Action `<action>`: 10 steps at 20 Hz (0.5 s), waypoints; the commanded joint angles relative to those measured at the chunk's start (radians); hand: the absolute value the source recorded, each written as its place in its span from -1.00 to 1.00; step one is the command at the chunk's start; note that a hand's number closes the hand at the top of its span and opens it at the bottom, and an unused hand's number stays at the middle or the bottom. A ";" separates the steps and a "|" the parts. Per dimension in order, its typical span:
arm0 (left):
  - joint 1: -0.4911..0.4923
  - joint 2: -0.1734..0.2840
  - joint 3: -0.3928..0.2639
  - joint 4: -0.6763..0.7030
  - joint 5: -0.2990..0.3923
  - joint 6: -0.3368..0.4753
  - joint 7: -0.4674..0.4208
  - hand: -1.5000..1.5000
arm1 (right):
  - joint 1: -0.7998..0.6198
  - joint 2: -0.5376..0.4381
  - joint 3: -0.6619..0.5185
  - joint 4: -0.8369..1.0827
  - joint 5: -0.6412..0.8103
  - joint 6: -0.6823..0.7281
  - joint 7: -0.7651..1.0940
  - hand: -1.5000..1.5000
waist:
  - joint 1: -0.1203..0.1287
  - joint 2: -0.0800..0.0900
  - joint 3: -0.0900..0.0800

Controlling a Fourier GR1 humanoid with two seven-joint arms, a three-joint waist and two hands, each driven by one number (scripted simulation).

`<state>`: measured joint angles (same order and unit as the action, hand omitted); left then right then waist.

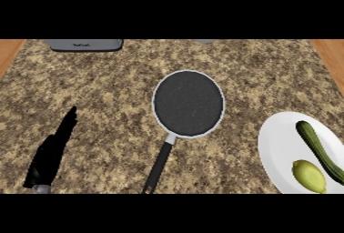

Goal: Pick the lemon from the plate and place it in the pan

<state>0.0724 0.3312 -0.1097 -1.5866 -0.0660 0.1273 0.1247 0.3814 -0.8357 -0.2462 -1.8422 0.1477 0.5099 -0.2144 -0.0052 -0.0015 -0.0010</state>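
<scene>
Head view shows a speckled granite counter (101,91) on which nothing has yet been picked up. At the lower right a white plate (279,150) is seen, cut off by the right edge, and the lemon (308,176) lies on its near part, just beside a long green cucumber (321,151) that runs along the plate's outer side; whether the two are touching cannot be made out. The pan (188,103), dark inside with a pale rim, is set in the middle of the counter, well apart from the plate, its black handle (159,166) pointing toward the lower edge. Only the left hand (50,154) is shown, at the lower left, flat-looking with fingers extended and nothing held. The right hand is not to be found in the view. The task is judged to be at its very start: the reach for the lemon has not been made. A reach to the plate's near part, probably by the right hand, would be called for next, and the lemon would have to be closed upon without the cucumber being disturbed.
</scene>
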 commanded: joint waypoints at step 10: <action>0.007 -0.028 0.040 -0.060 -0.040 -0.037 0.051 0.00 | -0.092 0.146 0.082 0.045 0.275 0.050 0.081 -1.00 | 0.007 0.001 0.001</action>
<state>0.0780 0.3142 -0.0688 -1.6091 -0.0830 0.0870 0.1370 0.3198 -0.7251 -0.1899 -1.8742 0.3241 0.5753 -0.1107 0.0001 -0.0006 -0.0003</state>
